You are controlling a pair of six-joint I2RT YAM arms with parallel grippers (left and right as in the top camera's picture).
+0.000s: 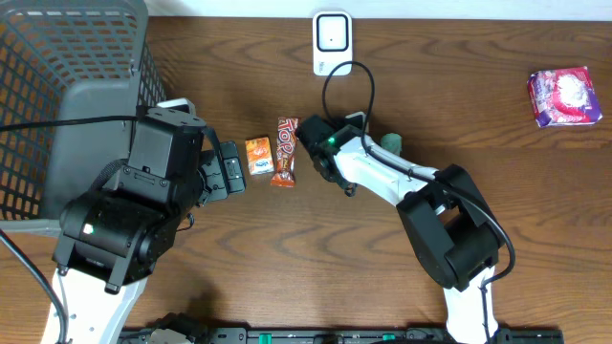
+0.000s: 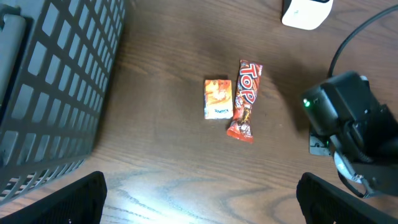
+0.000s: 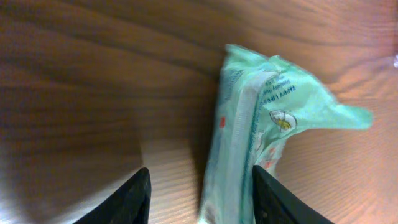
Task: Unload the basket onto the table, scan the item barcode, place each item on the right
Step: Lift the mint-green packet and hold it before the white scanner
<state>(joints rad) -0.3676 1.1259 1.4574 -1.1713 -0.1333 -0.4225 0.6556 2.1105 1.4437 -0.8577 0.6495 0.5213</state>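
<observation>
The right claw (image 3: 200, 179) stands released over a crumpled mint-green plastic packet (image 3: 261, 118) on the dark brown wooden bench (image 1: 478, 57). Its two black fingers (image 3: 134, 199) are parted with the packet's lower end between them. The finger on the left of the wrist view is clear of the wrapper, while the other sits just beside it; whether that one touches cannot be told. The packet lies lengthwise, its white printed strip facing the camera and its far end flaring into a sealed tail.

From overhead, only a sliver of the green packet shows, beside the right arm (image 1: 382, 172) near mid-bench. It lies below and a little right of the white box-shaped barcode scanner (image 1: 332, 38) at the far edge, apart from it.

The left claw (image 2: 200, 180) hangs spread wide and grasps nothing. Beyond it on the bench are a small orange rectangular sachet (image 2: 217, 98) and a red-and-orange candy bar wrapper marked "Top" (image 2: 245, 99). The two lie side by side and almost touch at their lower ends, the bar nearer the right arm.

A grey slotted plastic basket (image 1: 57, 57) fills the bench's far left corner. A purple-and-pink foil packet (image 1: 564, 96) sits alone at the far right, well apart from everything else.
</observation>
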